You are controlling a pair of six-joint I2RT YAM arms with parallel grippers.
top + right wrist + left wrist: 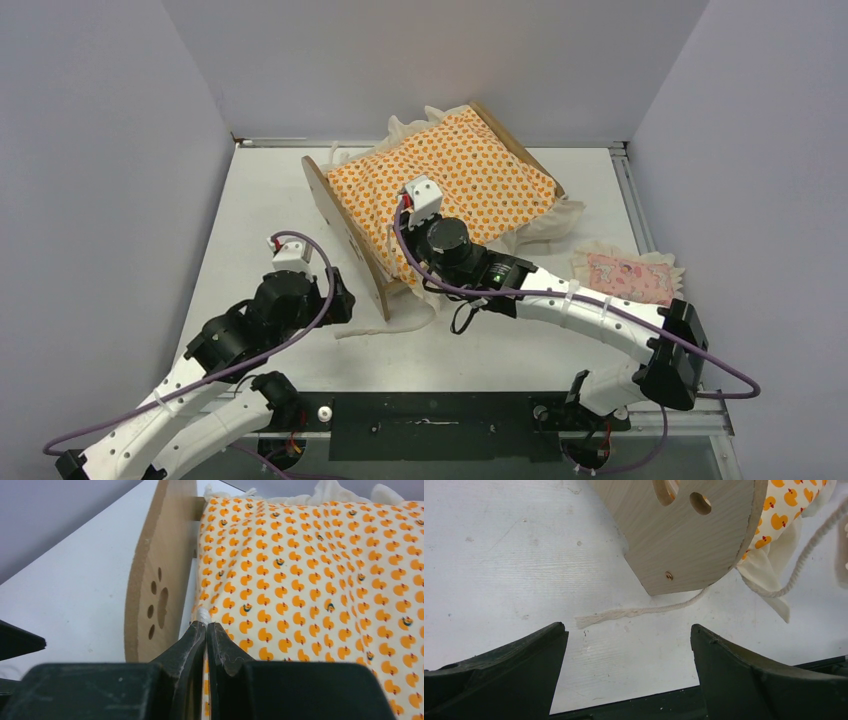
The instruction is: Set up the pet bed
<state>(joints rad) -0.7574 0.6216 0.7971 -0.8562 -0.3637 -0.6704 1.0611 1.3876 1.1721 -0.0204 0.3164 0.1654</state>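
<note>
While the mattress [450, 175] covers it, the pet bed [345, 238] sits mid-table toward the back: light plywood, arched headboard, paw-print cutout. Base hidden. Left gripper [626, 626] spread wide near a loose cord [644, 611]. Right gripper [206, 625] pinched closed at mattress edge; white scrap at tips, grip unclear.

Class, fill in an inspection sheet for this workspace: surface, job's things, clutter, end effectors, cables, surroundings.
Surface: white table, lightly scuffed.
Job's things: pet bed upright; orange-patterned mattress in it, ruffles spilling over.
Clutter: pink pillow apart at right; loose white cord by the headboard.
End effectors: left end effector open, empty, facing the headboard; right end effector shut at the mattress edge.
Cables: purple cable along each arm.
Surroundings: plain grey walls.
</note>
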